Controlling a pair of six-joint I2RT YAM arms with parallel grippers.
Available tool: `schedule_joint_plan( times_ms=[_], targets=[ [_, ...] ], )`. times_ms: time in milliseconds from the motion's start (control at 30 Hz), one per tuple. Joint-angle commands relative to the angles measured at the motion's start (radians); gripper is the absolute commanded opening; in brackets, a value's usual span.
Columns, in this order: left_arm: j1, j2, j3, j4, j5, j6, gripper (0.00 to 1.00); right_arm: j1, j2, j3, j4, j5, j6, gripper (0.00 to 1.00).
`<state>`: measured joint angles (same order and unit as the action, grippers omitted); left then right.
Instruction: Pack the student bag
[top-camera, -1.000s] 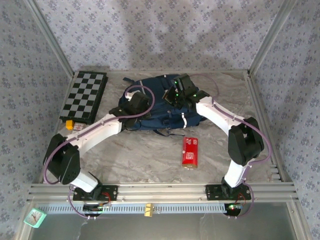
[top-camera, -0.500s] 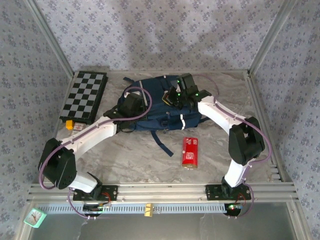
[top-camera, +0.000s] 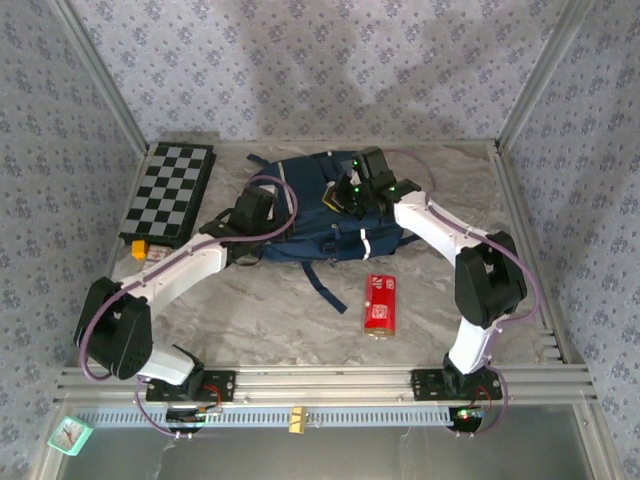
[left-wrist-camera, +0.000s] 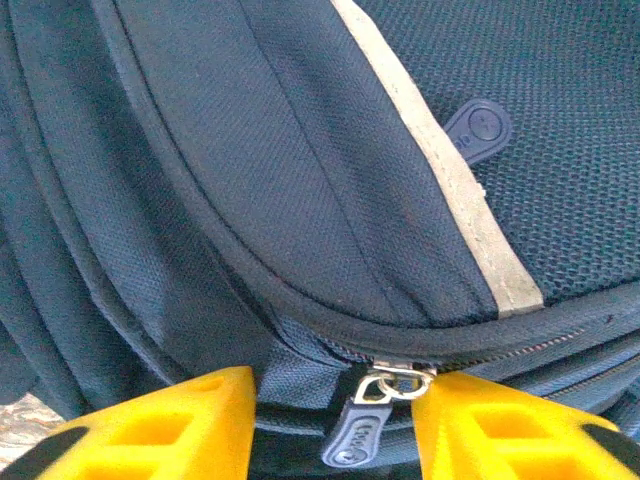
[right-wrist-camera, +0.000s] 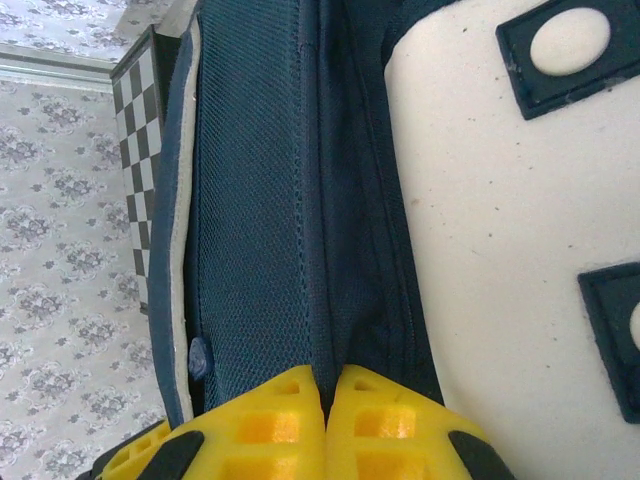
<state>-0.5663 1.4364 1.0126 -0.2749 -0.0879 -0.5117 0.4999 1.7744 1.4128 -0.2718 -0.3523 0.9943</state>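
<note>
The student bag (top-camera: 320, 222), navy with a pale trim stripe, lies at the back middle of the table. My left gripper (top-camera: 268, 212) is at its left side, open. In the left wrist view the grey zipper pull (left-wrist-camera: 362, 432) hangs loose between the yellow fingers (left-wrist-camera: 170, 425), touching neither; the left gripper (left-wrist-camera: 335, 425) holds nothing. My right gripper (top-camera: 347, 193) sits on top of the bag. In the right wrist view it (right-wrist-camera: 325, 395) is shut on a fold of the navy fabric (right-wrist-camera: 260, 200) beside the white front patch (right-wrist-camera: 520, 230).
A folded chessboard (top-camera: 170, 192) lies at the back left, with a small orange piece (top-camera: 139, 249) at its near end. A red packet (top-camera: 380, 302) lies on the marble in front of the bag. A dark strap (top-camera: 322, 285) trails toward the front.
My left gripper has opened and let go of the zipper pull after drawing leftward along the bag. The right gripper stays shut on the fabric.
</note>
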Motion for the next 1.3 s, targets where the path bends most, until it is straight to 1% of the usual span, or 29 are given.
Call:
schedule_joint_plan(
  times_ms=[0,133,233,333,467,567,667,800,900,1067,1267],
  targets=[
    [0.049,-0.008,-0.013,0.009,0.039,0.014,0.5,-0.009,-0.015,0.038,0.046,-0.013,-0.029,0.0],
    [0.086,-0.023,-0.033,0.037,0.134,0.077,0.49,-0.016,-0.012,0.053,0.024,-0.016,-0.04,0.0],
    [0.094,-0.014,-0.027,0.037,0.2,0.125,0.48,-0.019,-0.01,0.057,0.024,-0.02,-0.042,0.0],
    [0.1,0.006,-0.014,0.011,0.196,0.151,0.44,-0.023,-0.011,0.057,0.025,-0.02,-0.04,0.0],
    [0.134,0.018,-0.015,0.01,0.192,0.158,0.38,-0.025,-0.016,0.062,0.02,-0.025,-0.049,0.0],
    [0.158,0.023,-0.013,0.026,0.21,0.168,0.32,-0.025,-0.02,0.071,0.001,-0.02,-0.059,0.0],
    [0.159,0.047,0.022,0.013,0.218,0.184,0.19,-0.025,-0.023,0.071,-0.001,-0.013,-0.063,0.0],
    [0.157,0.051,0.025,0.03,0.236,0.202,0.08,-0.024,-0.017,0.075,-0.009,-0.011,-0.072,0.0],
    [0.155,0.023,0.005,0.04,0.236,0.225,0.0,-0.029,-0.016,0.076,-0.016,-0.01,-0.08,0.0],
    [0.139,-0.049,-0.056,0.066,0.26,0.257,0.0,-0.052,-0.004,0.1,-0.032,-0.034,-0.104,0.0],
    [0.087,-0.096,-0.088,0.025,0.252,0.265,0.0,-0.098,0.041,0.161,-0.051,-0.111,-0.159,0.0]
  ],
)
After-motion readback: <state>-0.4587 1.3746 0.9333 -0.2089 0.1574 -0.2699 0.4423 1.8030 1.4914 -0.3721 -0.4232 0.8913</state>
